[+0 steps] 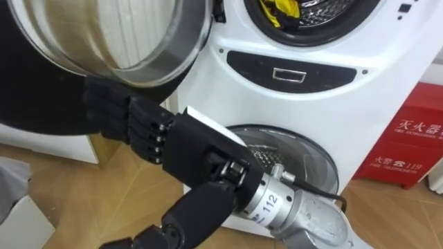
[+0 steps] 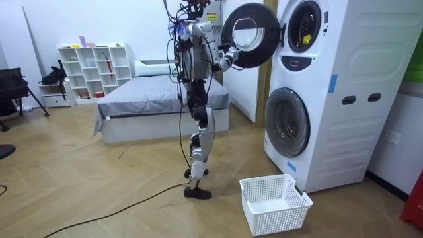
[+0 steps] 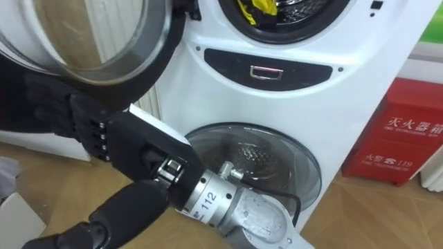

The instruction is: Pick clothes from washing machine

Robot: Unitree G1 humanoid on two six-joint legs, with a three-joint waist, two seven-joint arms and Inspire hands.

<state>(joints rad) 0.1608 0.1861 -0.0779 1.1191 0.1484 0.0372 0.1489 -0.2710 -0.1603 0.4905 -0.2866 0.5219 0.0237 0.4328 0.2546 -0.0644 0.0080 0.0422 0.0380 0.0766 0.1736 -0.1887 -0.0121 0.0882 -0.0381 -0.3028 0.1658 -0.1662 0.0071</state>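
We see the right hand (image 1: 138,128) up against the dark rim of the top door (image 1: 124,41). The door is swung open. The fingers are straight. The yellow clothes (image 1: 280,10) are inside the top drum of the washer (image 1: 387,104). The robot stands in front of the washer. A white basket (image 2: 281,219) sits on the floor beside it.

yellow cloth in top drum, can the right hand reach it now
Probably yes: the door stands open and nothing blocks the yellow cloth in the drum; the right hand is by the door.
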